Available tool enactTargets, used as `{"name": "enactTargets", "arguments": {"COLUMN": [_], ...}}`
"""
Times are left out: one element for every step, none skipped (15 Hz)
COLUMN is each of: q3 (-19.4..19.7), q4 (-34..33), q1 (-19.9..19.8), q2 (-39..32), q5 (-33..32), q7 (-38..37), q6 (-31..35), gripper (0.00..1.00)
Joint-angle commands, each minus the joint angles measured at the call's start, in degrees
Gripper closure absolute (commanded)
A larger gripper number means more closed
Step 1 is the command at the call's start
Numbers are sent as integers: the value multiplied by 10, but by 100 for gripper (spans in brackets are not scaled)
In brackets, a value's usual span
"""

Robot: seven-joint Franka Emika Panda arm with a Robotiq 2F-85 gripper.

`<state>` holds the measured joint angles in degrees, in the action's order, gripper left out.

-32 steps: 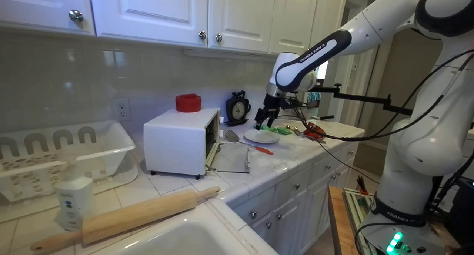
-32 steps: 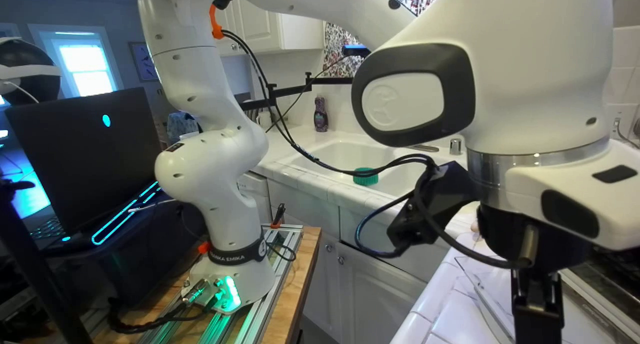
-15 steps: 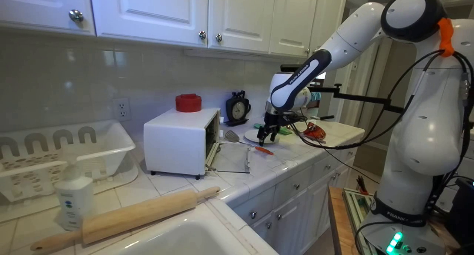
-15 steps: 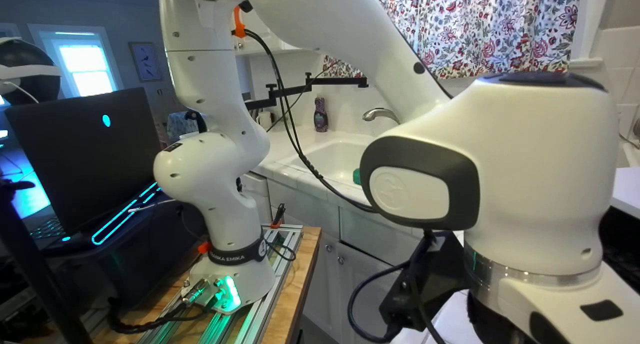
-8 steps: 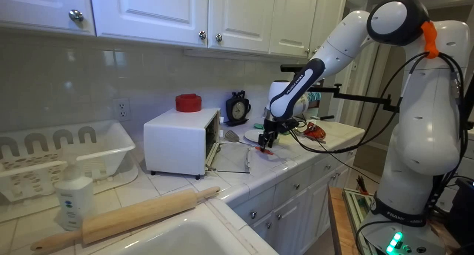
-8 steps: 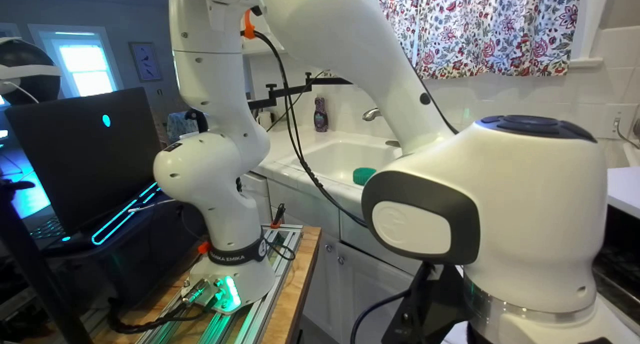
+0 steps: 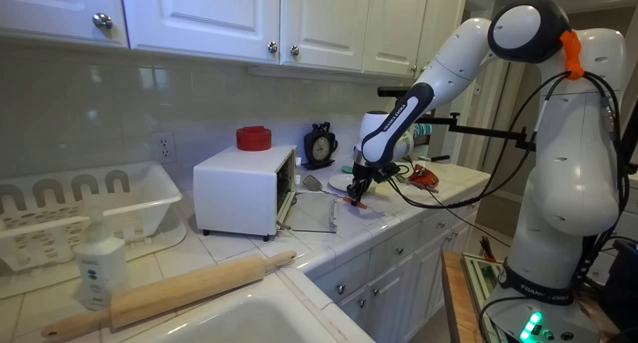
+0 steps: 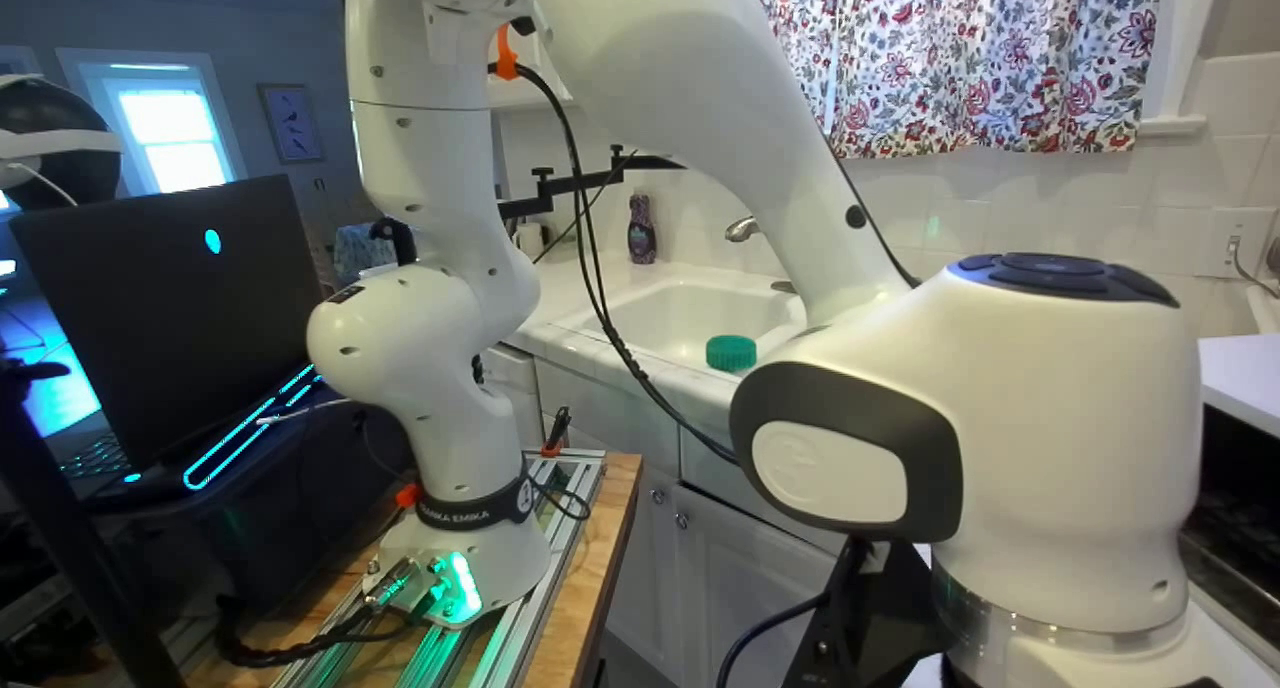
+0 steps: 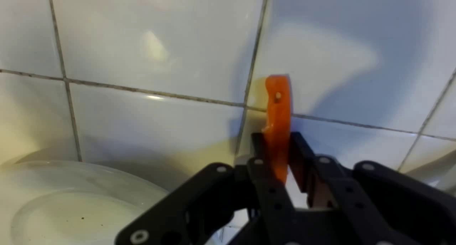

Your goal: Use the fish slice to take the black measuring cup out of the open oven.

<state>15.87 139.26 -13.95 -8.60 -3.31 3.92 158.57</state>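
1. In the gripper: gripping the orange-handled fish slice, pinched from both sides partway along the handle, drawn narrow onto it. Judged done: getting hold of the tool. Judged early in the task all the same.

2. Directly under the gripper: apparently not yet lifted, lying on or very near the tiled countertop. Cannot tell about any slight gap. Left to do: raising the tool and checking for any twist in the pinch.

3. Just beside the gripper: can see a white plate, apart from the gripped handle, likely needing only clearance.

4. Farther out from the gripper, past the plate: can see the slotted metal head of the same tool, seemingly resting on the countertop near the mouth of the white toaster oven.

5. Between gripper and oven: can see the glass door, folded down over the countertop. Judged settled: access.

6. Farthest from the gripper, inside the oven: presumably holding the black measuring cup, going by the task; cannot make it out in any view. Left to do, as judged: bringing the metal head to the mouth, working it under or into the cup, drawing the cup out over the door.
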Motion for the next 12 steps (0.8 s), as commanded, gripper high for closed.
{"name": "enactTargets", "arguments": {"q3": [-8, -10, -7, -3, -4, -4, -7, -7, -8, -2, 5, 12], "q4": [-2, 0, 3, 7, 14, 21, 35, 44, 60, 69, 82, 91], "q1": [-8, -9, -8, -7, -9, -11, -16, -17, -21, -22, -23, -26], "q2": [-9, -4, 4, 14, 27, 44, 68, 89, 121, 146, 174, 203], "q5": [5, 10, 2, -4, -2, -1, 7, 8, 20, 17, 9, -1], "q7": [23, 31, 27, 25, 33, 44, 69, 86, 123, 140, 156, 168], "q6": [13, 8, 2, -4, -13, -27, -41, -56, -73, -93, -109, -131], "gripper": [98, 95, 95, 95, 95, 95, 95, 95, 95, 95, 95, 95]}}
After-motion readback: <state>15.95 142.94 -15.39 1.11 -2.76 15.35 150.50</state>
